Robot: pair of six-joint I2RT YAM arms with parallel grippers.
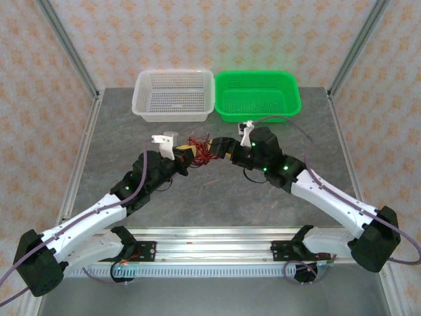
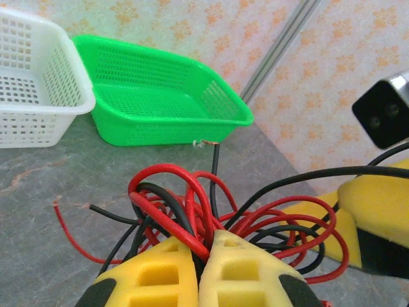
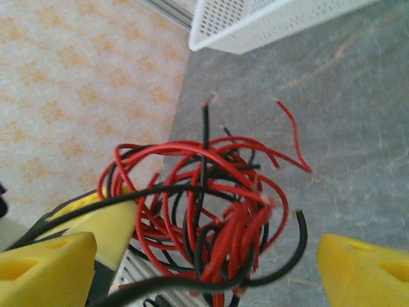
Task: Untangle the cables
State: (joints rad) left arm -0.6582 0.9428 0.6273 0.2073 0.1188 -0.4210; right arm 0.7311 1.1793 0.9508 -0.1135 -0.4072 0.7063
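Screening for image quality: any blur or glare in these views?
Top external: evenly lit, sharp, with glare on the metal rail. Left wrist: cables crisp, left pincer slightly soft. Right wrist: whole frame soft, right pincer fingertips blurred most.

a white basket (image 1: 174,112) and a green basket (image 1: 258,112) stand empty, just beside each other at the far edge of the grey table (image 1: 108,151), white on the left. orange-patterned wallpaper (image 1: 39,79) behind metal corner posts (image 1: 69,43).
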